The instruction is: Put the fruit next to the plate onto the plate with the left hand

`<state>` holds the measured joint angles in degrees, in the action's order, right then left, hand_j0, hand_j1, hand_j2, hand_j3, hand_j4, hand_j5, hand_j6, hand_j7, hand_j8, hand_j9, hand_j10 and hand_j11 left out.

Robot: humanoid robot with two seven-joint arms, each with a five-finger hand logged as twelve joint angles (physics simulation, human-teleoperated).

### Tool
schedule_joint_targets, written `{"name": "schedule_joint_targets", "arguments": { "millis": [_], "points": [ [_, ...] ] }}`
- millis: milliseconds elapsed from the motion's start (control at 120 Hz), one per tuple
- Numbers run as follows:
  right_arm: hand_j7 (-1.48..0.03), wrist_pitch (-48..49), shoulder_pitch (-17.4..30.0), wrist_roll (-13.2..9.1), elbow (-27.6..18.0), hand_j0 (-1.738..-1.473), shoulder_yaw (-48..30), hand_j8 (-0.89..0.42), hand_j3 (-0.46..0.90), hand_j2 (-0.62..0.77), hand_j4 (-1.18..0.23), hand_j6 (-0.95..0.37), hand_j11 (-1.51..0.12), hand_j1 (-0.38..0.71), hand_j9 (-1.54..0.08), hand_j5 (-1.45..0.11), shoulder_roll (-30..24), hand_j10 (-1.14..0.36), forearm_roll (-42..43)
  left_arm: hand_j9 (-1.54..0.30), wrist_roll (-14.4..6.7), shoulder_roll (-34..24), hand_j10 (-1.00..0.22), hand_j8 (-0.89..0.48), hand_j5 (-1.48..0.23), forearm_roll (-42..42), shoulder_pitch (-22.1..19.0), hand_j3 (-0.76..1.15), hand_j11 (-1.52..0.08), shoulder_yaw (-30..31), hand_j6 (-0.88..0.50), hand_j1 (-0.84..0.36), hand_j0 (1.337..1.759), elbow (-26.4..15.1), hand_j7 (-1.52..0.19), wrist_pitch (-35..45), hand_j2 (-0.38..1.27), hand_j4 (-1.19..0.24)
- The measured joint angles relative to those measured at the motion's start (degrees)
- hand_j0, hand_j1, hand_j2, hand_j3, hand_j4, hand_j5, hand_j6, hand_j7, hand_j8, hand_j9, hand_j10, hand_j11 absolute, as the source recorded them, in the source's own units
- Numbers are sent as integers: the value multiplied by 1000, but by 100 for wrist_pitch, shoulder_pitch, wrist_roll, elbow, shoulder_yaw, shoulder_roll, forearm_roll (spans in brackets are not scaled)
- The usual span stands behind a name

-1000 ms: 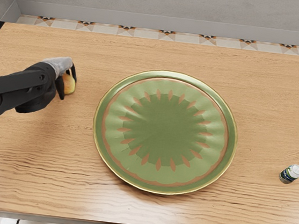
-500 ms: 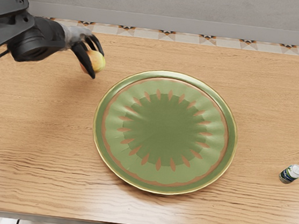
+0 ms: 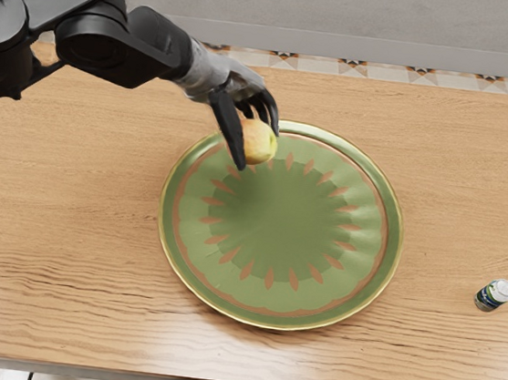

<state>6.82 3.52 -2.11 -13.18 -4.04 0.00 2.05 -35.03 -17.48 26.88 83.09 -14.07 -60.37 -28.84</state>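
Head view: the large round green plate [image 3: 164, 219] with a gold rim and orange petal pattern lies on the light wooden table [image 3: 53, 259]. The dark left arm comes in from the plate's far left side. Its left hand [image 3: 235, 98] hangs over the plate's far-left rim with the black fingers [image 3: 232, 133] curled downward, gripping the small round yellow-and-pink fruit [image 3: 258, 142]. The fruit sits in the fingertips over the plate's patterned band, just inside the far-left rim, with a faint shadow on the green surface beneath it. A small white bottle with a green label [image 3: 494, 294] lies on the table, well apart from the plate's right rim.
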Motion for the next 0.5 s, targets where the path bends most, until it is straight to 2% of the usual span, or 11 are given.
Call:
{"name": "schedule_joint_targets", "arguments": {
  "millis": [50, 67, 92, 175, 183, 208, 242, 292, 392, 500],
  "points": [
    [-20, 0, 0, 0, 0, -1658, 0, -15, 0, -3, -15, -15, -20, -331, -20, -20, 0, -15, 1, -1025, 0, 157, -614, -294, -1089, -33, -135, 0, -1018, 18, -266, -195, 1651, -3, -1083, -64, 365, -499],
    [-20, 0, 0, 0, 0, -1658, 0, -15, 0, -3, -15, -15, -20, -331, -20, -20, 0, -15, 1, -1026, 0, 181, -617, -328, -1094, -42, -178, 0, -1017, 25, -250, -206, 1651, -4, -1079, -81, 334, -489],
    [-20, -1, 0, 0, 0, -1658, 0, -15, 0, -3, -15, -15, -20, -331, -20, -20, 0, -15, 1, -1026, 1, 196, -619, -313, -1092, -46, -265, 0, -1018, 33, -292, -218, 1651, -3, -1076, -96, 377, -494],
    [-20, -1, 0, 0, 0, -1658, 0, -15, 0, -3, -15, -15, -20, -331, -20, -20, 0, -15, 1, -1027, 0, 479, -604, -299, -1102, -47, -390, 0, -1020, 60, -280, -237, 1652, -1, -1075, -137, 448, -493],
    [-20, -1, 0, 0, 0, -1658, 0, -15, 0, -3, -15, -15, -20, -331, -20, -20, 0, -15, 0, -1027, 0, 492, -606, -303, -1104, -49, -394, 0, -1019, 64, -276, -212, 1652, -1, -1072, -138, 334, -491],
    [-20, -1, 0, 0, 0, -1658, 0, -15, 0, -3, -15, -15, -20, -331, -20, -20, 0, -15, 0, -1024, 2, 513, -618, -312, -1100, -46, -391, 0, -1019, 74, -295, -222, 1652, 0, -1061, -137, 401, -518],
    [-20, -1, 0, 0, 0, -1658, 0, -15, 0, -3, -15, -15, -20, -331, -20, -20, 0, -15, 0, -1008, 3, 513, -619, -305, -1084, -43, -380, 0, -1008, 82, -298, -230, 1653, 1, -1035, -136, 408, -525],
    [-20, 0, 0, 0, 0, -1658, 0, -15, 0, -3, -15, -15, -20, -331, -20, -20, 0, -15, -1, -899, 3, 485, -596, -304, -962, -21, -280, 0, -900, 89, -316, -199, 1654, 4, -922, -133, 354, -494],
    [-20, 0, 0, 0, 0, -1658, 0, -15, 0, -3, -15, -15, -20, -331, -20, -20, 0, -15, 1, -567, 3, 465, -378, -199, -606, 13, -162, 0, -568, 96, -206, -2, 1655, 8, -581, -264, 220, -315],
    [-20, 0, 0, 0, 0, -1658, 0, -15, 0, -3, -15, -15, -20, -331, -20, -20, 0, -15, 1, -338, 3, 470, -226, -121, -360, -18, -89, 0, -338, 66, -125, 139, 1656, 13, -346, -346, 130, -189]
  ]
}}
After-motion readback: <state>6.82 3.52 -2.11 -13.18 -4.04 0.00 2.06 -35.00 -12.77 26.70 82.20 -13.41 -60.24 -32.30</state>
